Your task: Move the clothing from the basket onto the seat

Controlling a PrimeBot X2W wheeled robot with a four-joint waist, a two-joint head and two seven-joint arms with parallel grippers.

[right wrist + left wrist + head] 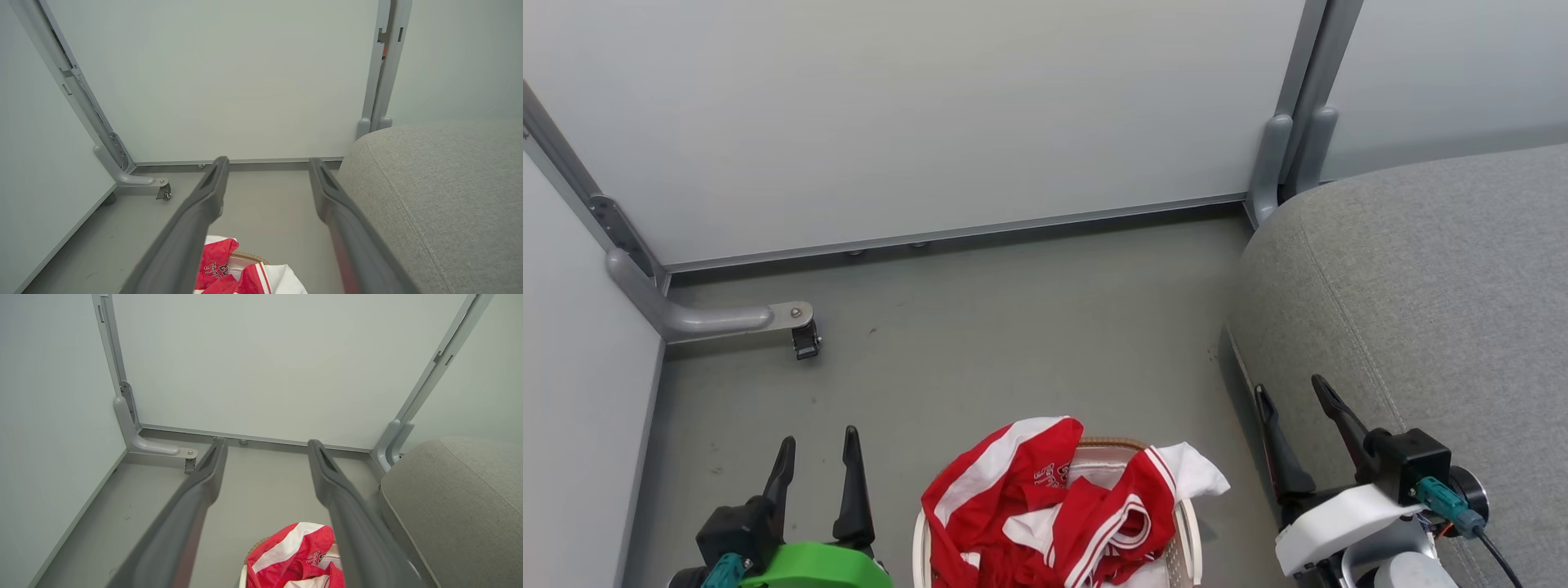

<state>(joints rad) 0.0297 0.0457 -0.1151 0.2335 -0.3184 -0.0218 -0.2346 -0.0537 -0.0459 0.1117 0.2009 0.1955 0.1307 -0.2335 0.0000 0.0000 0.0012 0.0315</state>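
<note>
Red clothing (1045, 510) with white stripes and lettering is heaped in the white basket (1186, 545) on the floor at the bottom centre of the head view, spilling over its brown rim. The grey seat (1421, 302) rises at the right. My left gripper (818, 445) is open, left of the basket, nothing between its fingers. My right gripper (1292, 392) is open at the seat's front edge, right of the basket. The left wrist view has the clothing (294, 555) low between the fingers and the seat (457, 506) to the right. The right wrist view has the clothing (229, 269) and the seat (441, 196).
White partition panels (931, 122) with grey metal frames close off the back and left. A grey foot bracket with a small caster (805, 336) sticks out at the left corner. Grey floor (1029, 327) lies open between the basket and the back panel.
</note>
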